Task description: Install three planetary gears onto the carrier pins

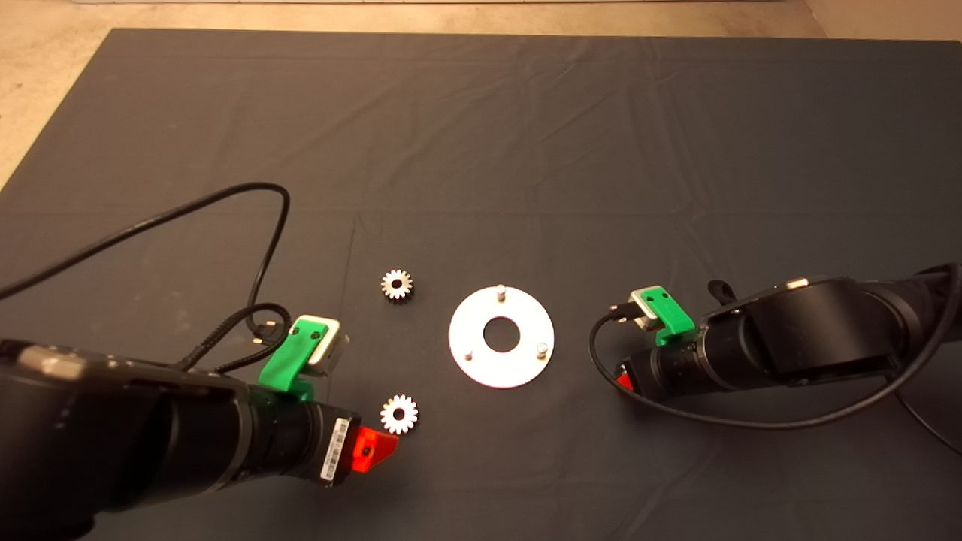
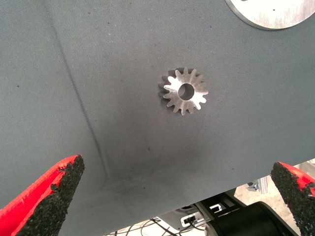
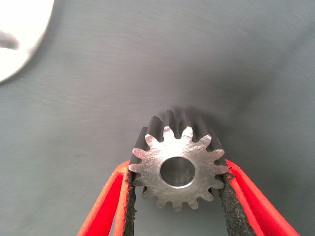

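The silver-white disc (image 1: pixel 518 372) lies flat mid-mat with its three carrier pins (image 1: pixel 500 291) standing bare. Two planetary gears rest on the mat left of it, one farther back (image 1: pixel 396 285) and one nearer (image 1: pixel 399 414). My left gripper (image 2: pixel 174 194) is open just left of the nearer gear (image 2: pixel 184 91), which lies flat beyond its spread fingers (image 2: pixel 51 194) without touching them. To the disc's right, my right gripper (image 3: pixel 178 196) is shut on a third gear (image 3: pixel 177 167), held by its toothed rim above the mat; the disc's edge (image 3: pixel 19 39) shows beyond it.
The dark mat (image 1: pixel 481 150) stretches wide behind the parts, with folds in its cloth. A black cable (image 1: pixel 255 225) loops over the mat from the left arm, and another cable (image 1: pixel 714 421) hangs from the right arm.
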{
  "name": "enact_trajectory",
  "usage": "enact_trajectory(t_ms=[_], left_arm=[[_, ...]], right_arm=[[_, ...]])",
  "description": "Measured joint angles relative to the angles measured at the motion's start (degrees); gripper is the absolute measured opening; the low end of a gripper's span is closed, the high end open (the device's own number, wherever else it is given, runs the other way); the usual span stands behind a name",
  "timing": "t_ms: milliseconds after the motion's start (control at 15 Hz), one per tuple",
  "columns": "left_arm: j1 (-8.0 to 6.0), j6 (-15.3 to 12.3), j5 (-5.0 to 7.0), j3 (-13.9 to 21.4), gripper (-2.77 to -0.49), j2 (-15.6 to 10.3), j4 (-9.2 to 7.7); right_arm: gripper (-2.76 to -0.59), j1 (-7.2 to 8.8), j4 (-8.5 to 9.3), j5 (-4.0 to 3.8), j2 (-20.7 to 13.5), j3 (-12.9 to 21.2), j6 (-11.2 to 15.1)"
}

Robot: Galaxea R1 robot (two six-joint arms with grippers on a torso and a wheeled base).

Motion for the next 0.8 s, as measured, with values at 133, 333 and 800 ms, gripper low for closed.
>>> enact_trajectory(t_ms=[133, 333, 800], left_arm=[[0.02, 0.0, 0.02, 0.0, -0.5, 0.0, -0.02], [0.02, 0.0, -0.04, 0.0, -0.5, 0.1, -0.02], [0.02, 0.0, -0.11, 0.0, -0.5, 0.1, 0.0]], right_arm=[[-2.36, 2.18, 0.73, 0.0, 2.0, 0.5, 0.0], [-2.36, 7.28, 3.14, -0.06, 5.7, 0.6, 0.1], [-2.36, 10.53, 7.57, -0.09, 13.3, -4.3, 0.1]])
